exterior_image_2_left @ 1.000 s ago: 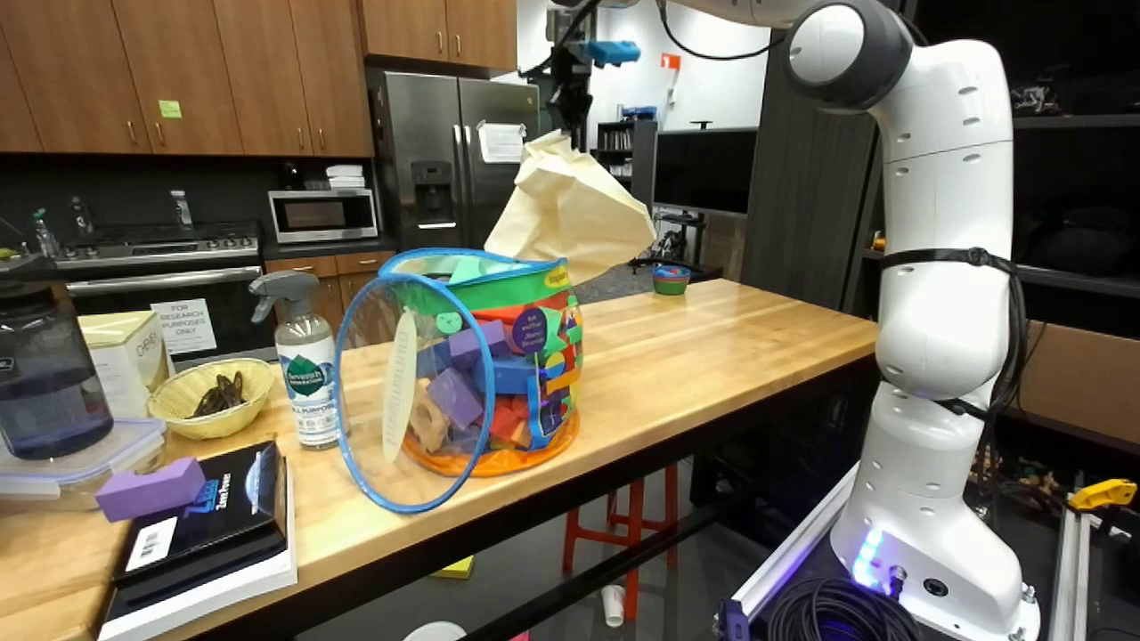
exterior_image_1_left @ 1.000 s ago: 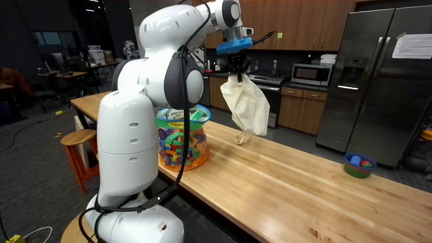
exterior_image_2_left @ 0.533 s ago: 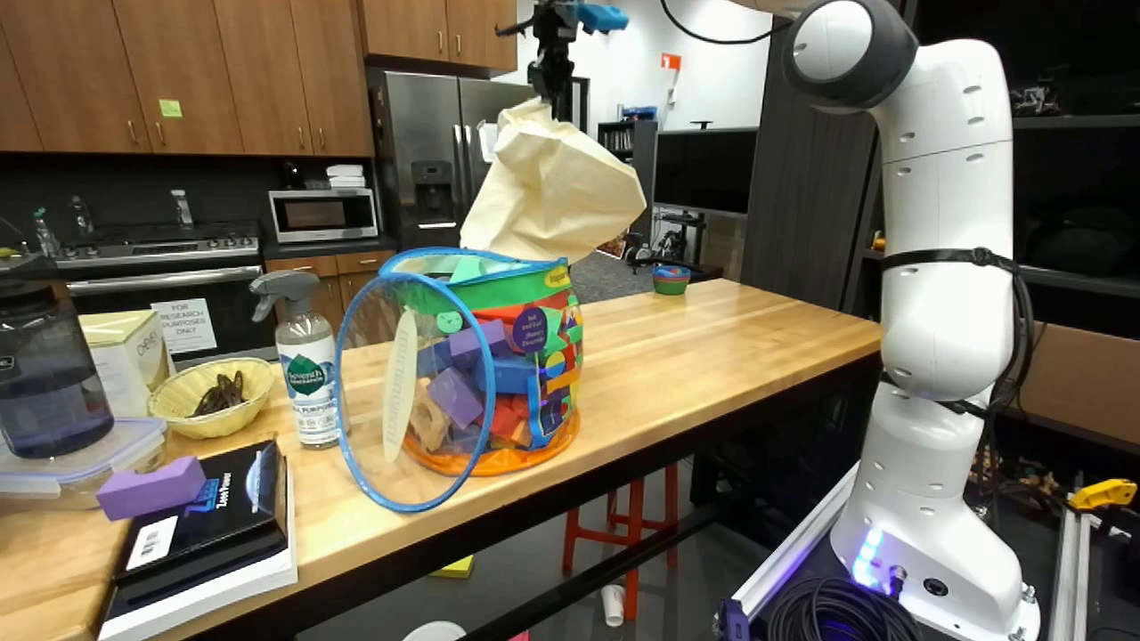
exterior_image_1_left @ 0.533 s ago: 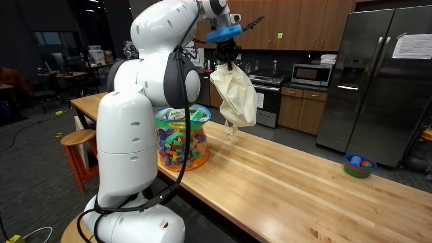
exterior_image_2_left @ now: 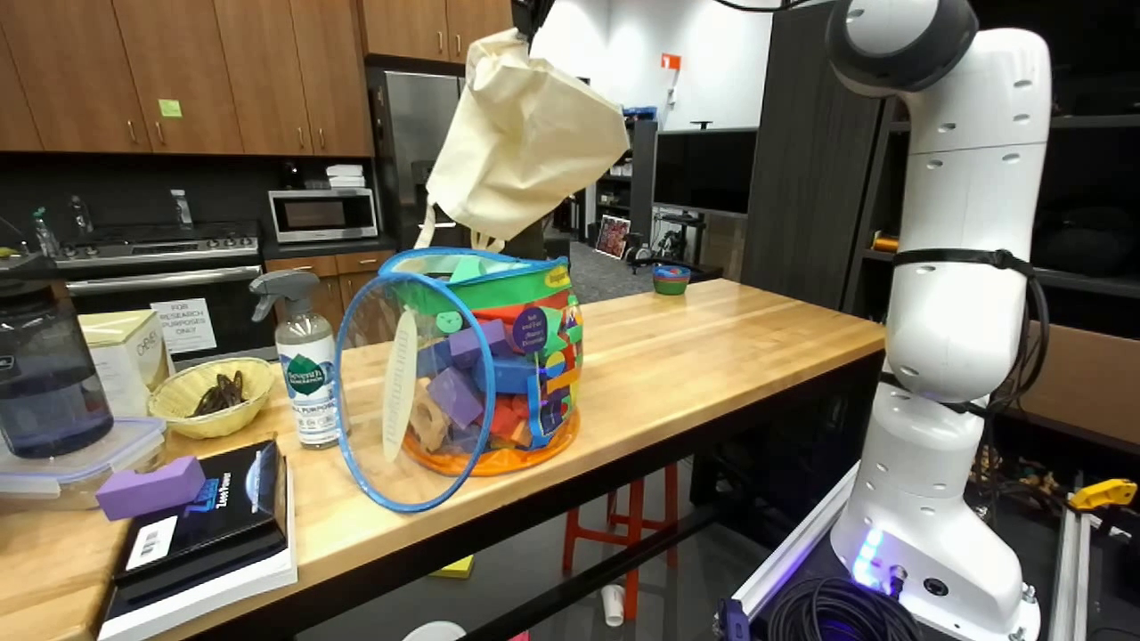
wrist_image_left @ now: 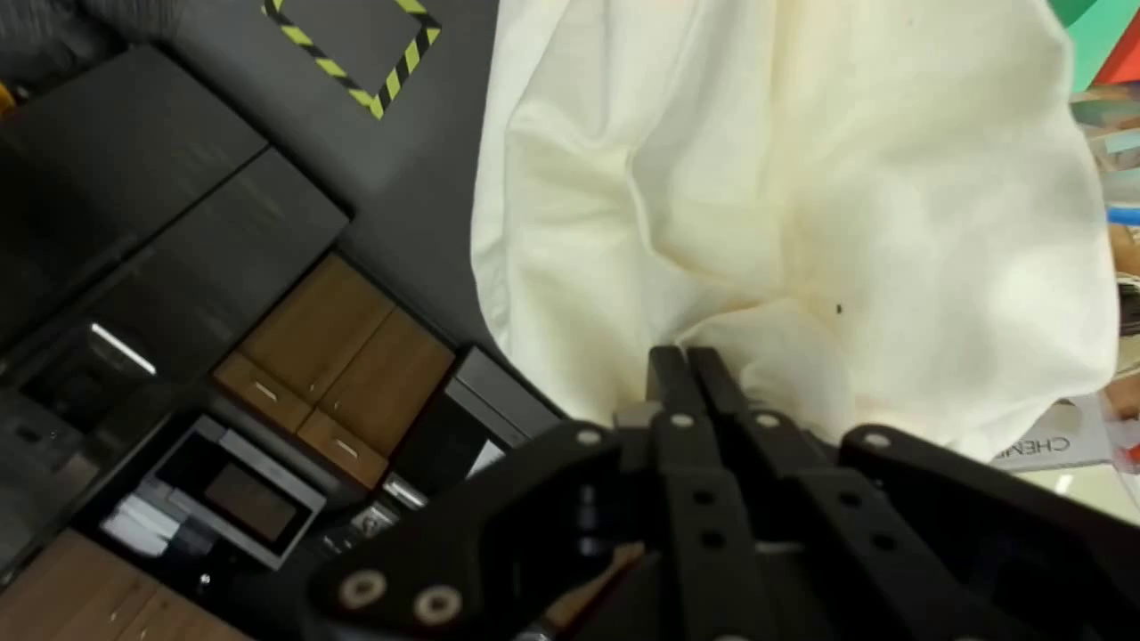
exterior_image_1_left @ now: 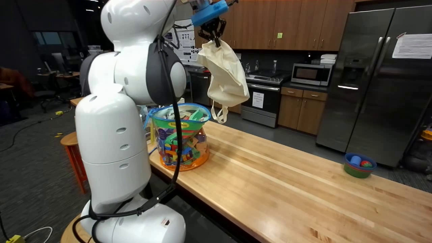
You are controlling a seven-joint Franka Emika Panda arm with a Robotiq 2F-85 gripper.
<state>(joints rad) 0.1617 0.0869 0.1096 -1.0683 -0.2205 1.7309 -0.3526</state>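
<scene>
Holding bag (exterior_image_1_left: 226,76); btl lbl (exterior_image_2_left: 307,377): "Seventh Generation"

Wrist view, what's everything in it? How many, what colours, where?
Cloth bag: one, cream, middle
Floor: one, grey, upper left
Striped tape: one, yellow and black, on the floor
Fridge: one, dark grey, far left
Cupboards: at least two, brown, lower left
Microwave: one, silver and black, lower left
Stack: one, white, by the microwave
Oven: one, silver and black, left of centre
Paper: one, white, on the oven
Toy blocks: can't count, green and red, upper right
Box: one, white and pale yellow, lower right
Blurry bits: can't count, mixed, right edge
Hand: one, black, gripping the cloth bag
</scene>
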